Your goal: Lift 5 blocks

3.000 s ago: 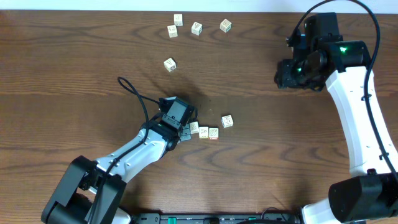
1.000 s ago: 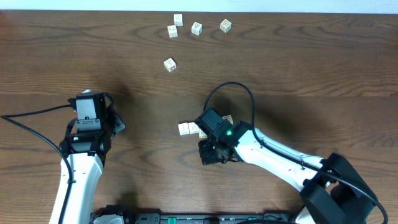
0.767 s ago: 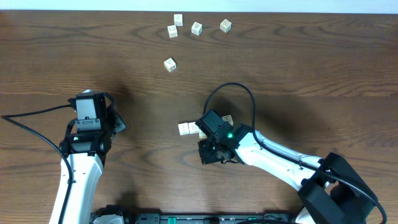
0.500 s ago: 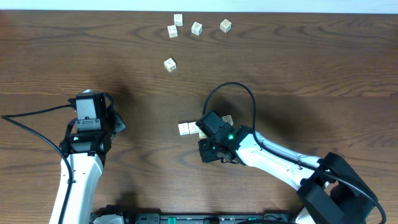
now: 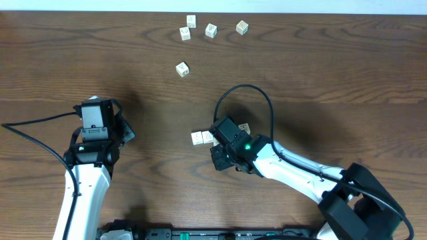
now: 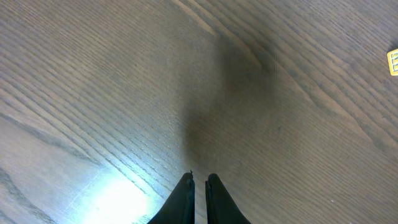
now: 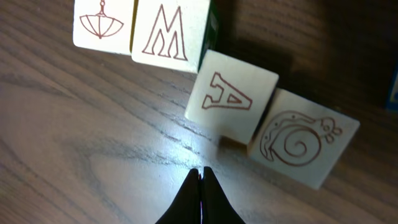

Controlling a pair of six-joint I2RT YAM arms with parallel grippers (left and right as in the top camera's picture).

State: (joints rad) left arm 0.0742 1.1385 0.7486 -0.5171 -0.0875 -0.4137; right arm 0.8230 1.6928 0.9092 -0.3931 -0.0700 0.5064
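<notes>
1. Blocks [image 7: 231, 96] all rested on the tabletop [image 5: 320, 73]; none was off the wood and neither pincer held one. By my judgement a lift was still to be begun here, and nothing in view told how many of the five were already done.
2. Counted from overhead, the far group [image 5: 211, 30] had five: four along the far edge and one a little nearer the middle.
3. Counted from the right wrist, the middle cluster, toward the near edge, had four: the umbrella block [image 7: 102, 22] and M block [image 7: 168, 31] side by side, then the A block and the snail block [image 7: 301, 146] touching. That made nine; a blue sliver [image 7: 393, 87] at that view's edge might have been a tenth, though I could not tell.
4. The right gripper [image 7: 200, 174] was clenched and empty, its tips just short of the A block.
5. The left gripper [image 6: 198, 182] was closed on nothing, over bare wood toward the left edge, well apart from every block.
</notes>
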